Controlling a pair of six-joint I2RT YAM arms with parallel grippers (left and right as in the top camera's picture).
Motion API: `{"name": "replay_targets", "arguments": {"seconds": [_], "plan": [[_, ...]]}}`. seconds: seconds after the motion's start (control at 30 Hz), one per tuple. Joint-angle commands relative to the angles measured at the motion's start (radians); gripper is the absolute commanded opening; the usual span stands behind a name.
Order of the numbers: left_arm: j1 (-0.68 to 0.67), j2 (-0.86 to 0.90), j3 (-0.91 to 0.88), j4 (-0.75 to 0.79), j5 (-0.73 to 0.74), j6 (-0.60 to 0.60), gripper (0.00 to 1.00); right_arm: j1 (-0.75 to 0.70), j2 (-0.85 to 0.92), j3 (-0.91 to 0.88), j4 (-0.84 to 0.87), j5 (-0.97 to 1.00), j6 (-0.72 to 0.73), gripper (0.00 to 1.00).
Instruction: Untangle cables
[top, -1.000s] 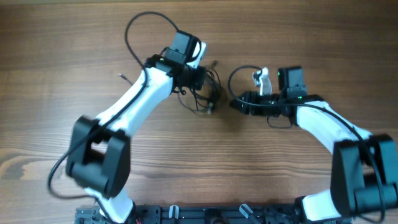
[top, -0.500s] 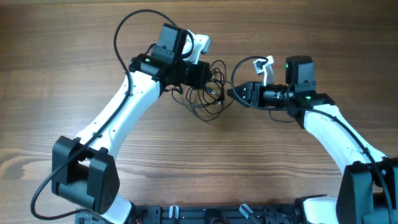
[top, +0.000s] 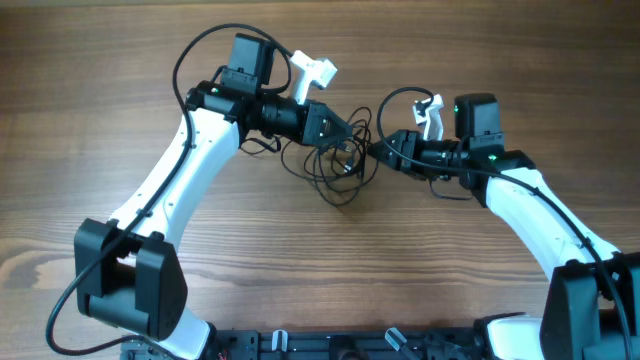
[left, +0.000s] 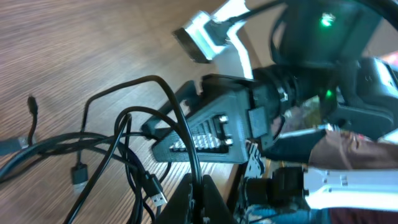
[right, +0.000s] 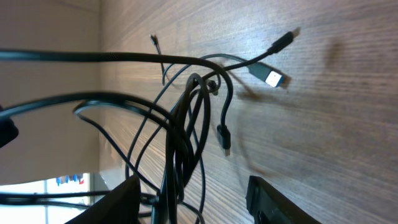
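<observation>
Cables (top: 335, 165) pinched in left tool (left: 198, 184), wrist view shows; right tool (right: 193, 194) gapes.

The left tool (left: 200, 198), pinched tight, grips 1 strand of the cables (left: 115, 138) — loops spread leftward over the table (left: 74, 50).

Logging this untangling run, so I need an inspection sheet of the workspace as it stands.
Surface: wood-grain table.
Job's things: cables, tangled loops between the grippers; several plugs hanging free.
Clutter: nothing seen.
Grippers: left gripper shut on a strand; right gripper open, strands between its fingers.
Cables: arm wiring in a wide loop, apart from the tangle.
Surroundings: black rail along the near edge.
</observation>
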Motion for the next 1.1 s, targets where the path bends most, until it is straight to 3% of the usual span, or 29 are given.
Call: {"name": "replay_targets", "arguments": {"seconds": [0.0,0.17,0.23,0.33,0.4,0.47,0.5,0.6,0.67,0.73,0.8,0.87,0.9,1.07], "plan": [[-0.021,-0.026,0.003,-0.012,0.114,0.106,0.04,0.014,0.008,0.002,-0.007,0.028,0.010,0.56],[-0.057,-0.026,0.003,-0.015,0.246,0.105,0.04,0.015,0.008,0.002,-0.011,0.228,0.010,0.45],[-0.066,-0.026,0.003,-0.058,0.242,0.105,0.04,0.014,0.008,0.002,-0.013,0.438,0.011,0.25],[-0.066,-0.026,0.003,-0.130,0.152,0.106,0.04,0.014,0.008,0.002,-0.068,0.632,0.008,0.23],[-0.065,-0.026,0.003,-0.154,0.045,0.105,0.04,0.014,0.008,0.002,-0.154,0.777,0.005,0.31],[-0.062,-0.026,0.003,-0.160,-0.082,0.093,0.05,0.014,0.008,0.002,-0.225,0.880,-0.068,0.52],[-0.061,-0.026,0.003,-0.154,-0.165,0.056,0.06,0.014,0.008,0.002,-0.238,0.873,-0.101,0.58],[-0.061,-0.026,0.003,-0.133,-0.446,-0.114,0.08,0.014,0.008,0.002,-0.284,0.863,-0.097,0.62],[-0.064,-0.026,0.003,-0.134,-0.455,-0.115,0.10,0.014,0.008,0.002,-0.287,0.802,-0.097,0.65],[-0.069,-0.026,0.003,-0.132,-0.455,-0.142,0.13,0.015,0.008,0.002,-0.281,0.621,-0.098,0.69],[-0.075,-0.026,0.003,-0.134,-0.455,-0.144,0.31,0.015,0.008,0.002,-0.286,0.452,-0.098,0.70],[-0.093,-0.024,0.003,-0.134,-0.455,-0.145,0.57,0.015,0.008,0.002,-0.298,0.410,-0.098,0.70],[-0.109,-0.021,0.003,-0.129,-0.457,-0.145,0.64,0.015,0.008,0.002,-0.302,0.410,-0.099,0.70],[-0.174,0.056,0.003,-0.092,-0.607,-0.380,0.64,0.015,0.008,0.002,-0.303,0.489,-0.098,0.70]]}}
